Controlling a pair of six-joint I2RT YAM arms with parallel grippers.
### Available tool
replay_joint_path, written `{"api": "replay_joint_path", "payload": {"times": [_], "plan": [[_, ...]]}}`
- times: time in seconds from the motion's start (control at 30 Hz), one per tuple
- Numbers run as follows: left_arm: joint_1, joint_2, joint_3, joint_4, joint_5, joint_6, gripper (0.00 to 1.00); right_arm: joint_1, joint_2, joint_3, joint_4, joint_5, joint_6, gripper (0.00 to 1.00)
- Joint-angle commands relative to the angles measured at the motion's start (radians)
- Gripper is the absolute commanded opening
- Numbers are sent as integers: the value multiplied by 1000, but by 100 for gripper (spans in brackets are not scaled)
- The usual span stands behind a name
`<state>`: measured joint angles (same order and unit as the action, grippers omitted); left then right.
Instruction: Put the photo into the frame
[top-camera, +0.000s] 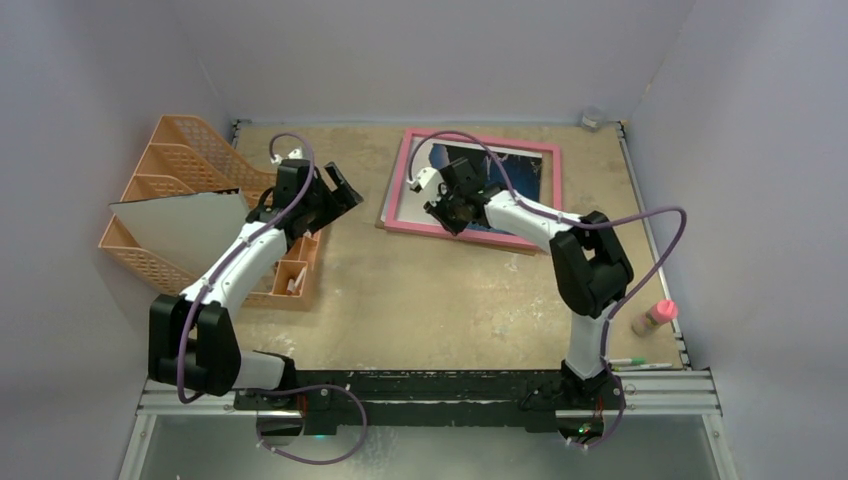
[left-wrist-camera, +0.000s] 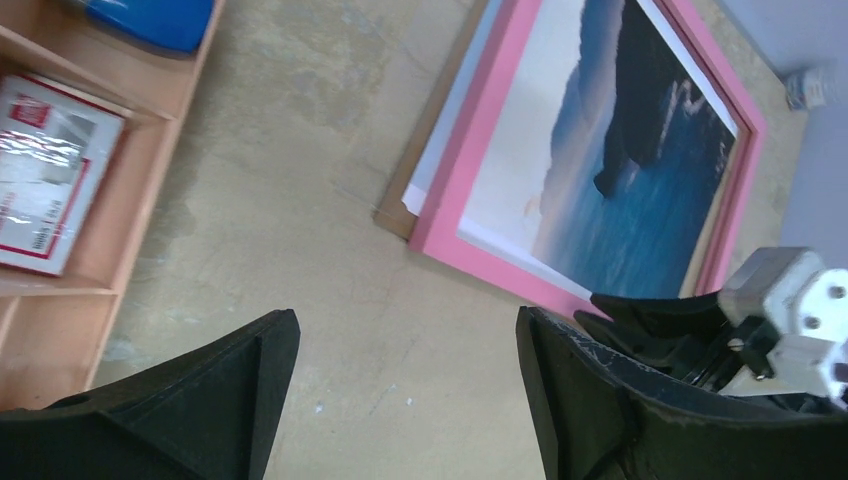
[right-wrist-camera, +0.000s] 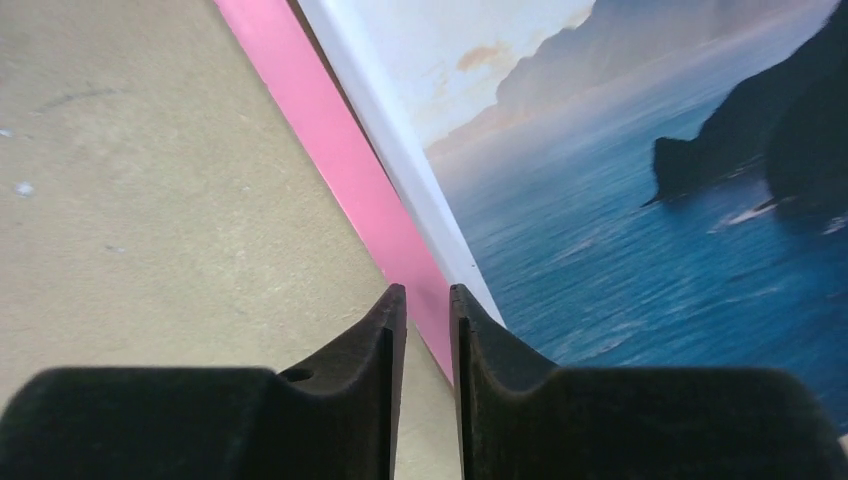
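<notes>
My right hand (right-wrist-camera: 427, 292) sits nearly closed at the frame (right-wrist-camera: 330, 170) edge, grip uncertain; I should square the photo (right-wrist-camera: 650, 230) without creasing it.

**Top external view:** fixed high above and behind the arm bases, looking down and forward over the whole table (top-camera: 420, 300).

**Left wrist view:** nearer, tilted down past the left gripper (left-wrist-camera: 407, 318) across bare tabletop towards the frame (left-wrist-camera: 450, 190) and the photo (left-wrist-camera: 640, 200).

**Right wrist view:** closest, apparently low over the frame's edge, facing down past the right gripper (right-wrist-camera: 428, 295).

All three views share the frame's pink border and the photo's sea.
</notes>
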<state>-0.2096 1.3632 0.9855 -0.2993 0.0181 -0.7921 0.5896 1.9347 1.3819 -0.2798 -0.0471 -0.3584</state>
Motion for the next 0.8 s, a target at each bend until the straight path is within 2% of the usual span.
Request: {"api": "replay_joint_path", "payload": {"times": [0.0,0.1,0.17,0.23,0.37,0.43,0.63,0.77], "plan": [[4,11,-23,99,171,17,84,-1,-112,11,24,-55,17,25],[3,49,-58,165,287,-6,85,-2,-143,-12,38,-88,19,24],[1,77,-67,172,317,-19,85,-1,-152,-31,60,-89,26,26],[1,90,-74,178,320,-30,85,-2,-145,-41,71,-68,36,34],[2,88,-88,180,300,-39,85,1,-85,-30,46,-7,55,57],[1,89,-87,173,293,-38,85,1,-63,-32,39,9,57,62],[2,95,-95,170,296,-42,85,5,-16,-49,44,-2,34,64],[1,103,-102,175,306,-46,85,8,8,-46,42,-27,25,57]]}}
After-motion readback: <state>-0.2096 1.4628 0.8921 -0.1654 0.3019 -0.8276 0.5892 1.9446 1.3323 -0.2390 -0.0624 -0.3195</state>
